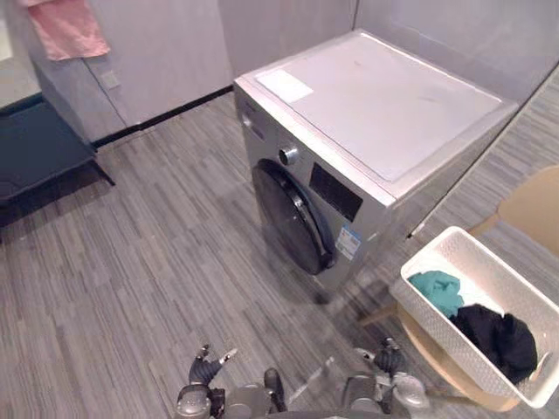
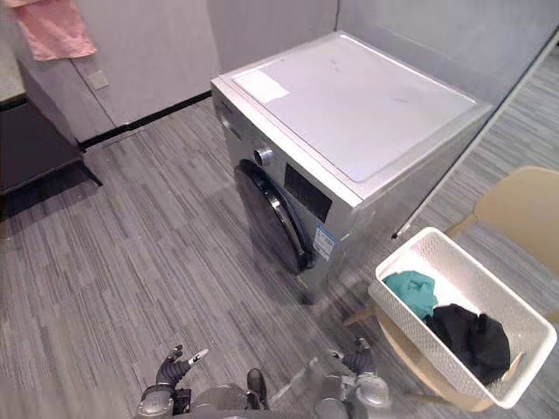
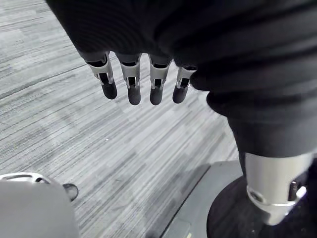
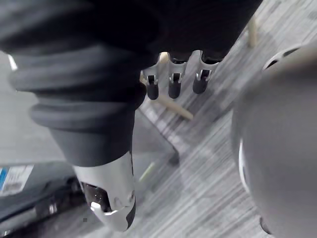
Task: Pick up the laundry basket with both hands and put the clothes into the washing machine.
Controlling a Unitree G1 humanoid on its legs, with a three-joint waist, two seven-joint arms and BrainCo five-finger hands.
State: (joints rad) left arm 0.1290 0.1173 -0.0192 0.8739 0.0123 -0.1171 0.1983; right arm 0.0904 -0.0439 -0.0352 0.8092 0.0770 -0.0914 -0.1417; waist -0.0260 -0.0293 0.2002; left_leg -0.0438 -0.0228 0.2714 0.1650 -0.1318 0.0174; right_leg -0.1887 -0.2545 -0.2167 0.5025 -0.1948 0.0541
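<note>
1. Left hand (image 3: 131, 84) and right hand (image 4: 173, 84): low over the floor, fingers straight and relaxed, nothing held.
2. White laundry basket (image 1: 500, 279): ahead and to the right of the right hand, near it but untouched; farther from the left hand. Resting on a wooden chair (image 1: 534, 208).
3. In basket: teal garment (image 1: 437, 291) beside black garment (image 1: 502, 339).
4. Washing machine (image 1: 384, 105): ahead, just left of basket, round door (image 1: 293, 218) shut.
5. Grey plank floor (image 1: 131, 262); pink towel (image 1: 65, 26) on far wall; dark low table (image 1: 35, 148) at far left.
</note>
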